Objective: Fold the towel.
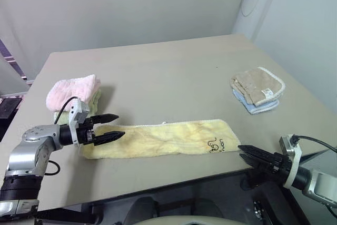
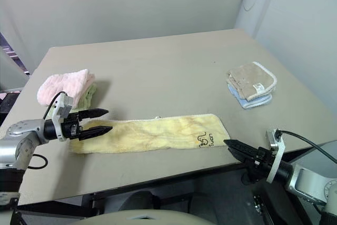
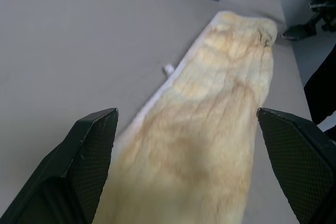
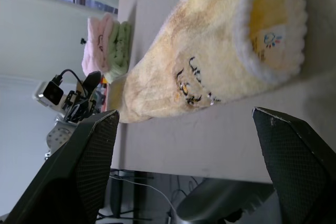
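Observation:
The towel (image 1: 163,139), pale yellow with a whitish trim, lies as a long narrow strip along the table's front part. A small dark embroidered mark (image 1: 215,145) sits near its right end. My left gripper (image 1: 120,125) hovers open just over the strip's left end, with nothing between its fingers (image 3: 89,150). My right gripper (image 1: 241,152) stands open off the table's front edge, just short of the strip's right end and apart from it. The right wrist view looks along the towel (image 4: 210,61), whose folded layers show at the near end.
A pink folded towel (image 1: 72,90) rests on a green one at the left, behind my left gripper. A beige towel with white trim (image 1: 258,87) lies on a blue one at the right. The table's front edge (image 1: 174,183) runs close below the strip.

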Available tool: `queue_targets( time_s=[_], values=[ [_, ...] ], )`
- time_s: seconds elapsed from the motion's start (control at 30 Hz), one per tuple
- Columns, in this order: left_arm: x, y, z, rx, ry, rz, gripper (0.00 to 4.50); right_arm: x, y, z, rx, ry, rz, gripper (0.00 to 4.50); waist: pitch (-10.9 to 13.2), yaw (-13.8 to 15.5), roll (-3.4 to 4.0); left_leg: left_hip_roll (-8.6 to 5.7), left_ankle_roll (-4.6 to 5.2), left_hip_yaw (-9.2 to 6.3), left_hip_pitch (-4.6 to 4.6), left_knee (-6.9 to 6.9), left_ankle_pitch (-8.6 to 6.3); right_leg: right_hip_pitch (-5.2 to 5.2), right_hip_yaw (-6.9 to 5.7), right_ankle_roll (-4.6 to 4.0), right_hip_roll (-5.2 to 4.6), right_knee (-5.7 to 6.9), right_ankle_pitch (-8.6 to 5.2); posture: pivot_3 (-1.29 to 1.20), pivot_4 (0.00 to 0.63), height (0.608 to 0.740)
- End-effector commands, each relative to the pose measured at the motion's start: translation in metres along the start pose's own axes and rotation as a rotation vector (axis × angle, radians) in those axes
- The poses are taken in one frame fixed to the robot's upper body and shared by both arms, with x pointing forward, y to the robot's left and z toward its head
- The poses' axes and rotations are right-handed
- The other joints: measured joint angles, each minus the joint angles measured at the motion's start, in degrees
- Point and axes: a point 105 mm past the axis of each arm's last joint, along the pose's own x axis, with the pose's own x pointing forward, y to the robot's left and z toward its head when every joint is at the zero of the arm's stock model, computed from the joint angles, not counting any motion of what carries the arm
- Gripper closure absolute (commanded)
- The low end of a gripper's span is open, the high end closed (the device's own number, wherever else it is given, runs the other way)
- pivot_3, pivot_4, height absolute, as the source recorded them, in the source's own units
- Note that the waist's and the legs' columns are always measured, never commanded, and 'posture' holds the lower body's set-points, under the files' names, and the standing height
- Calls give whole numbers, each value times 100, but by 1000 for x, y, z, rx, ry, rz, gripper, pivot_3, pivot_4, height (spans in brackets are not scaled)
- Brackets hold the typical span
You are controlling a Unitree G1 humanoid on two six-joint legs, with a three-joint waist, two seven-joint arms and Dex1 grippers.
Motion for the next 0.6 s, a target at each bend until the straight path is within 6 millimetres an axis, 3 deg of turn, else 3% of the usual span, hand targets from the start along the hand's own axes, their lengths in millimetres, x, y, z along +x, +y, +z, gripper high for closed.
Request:
queue_targets(
  time_s=[0.03,0.3,0.6],
  values=[
    [5,1,5,35,0,-12,40,1,6,2,-5,-36,20,273,0,4,3,0,1,0,2,0,0,2,0,1,1,0,0,0,0,740],
    [8,0,-1,34,-1,-12,40,24,-15,14,69,-101,-46,273,1,-1,0,13,3,0,1,13,2,4,2,1,26,0,0,0,0,740],
    [-2,3,-6,38,-7,24,40,43,-14,23,55,-86,-38,273,-2,-24,-11,20,3,0,4,16,2,8,3,0,29,0,0,0,0,740]
  ],
)
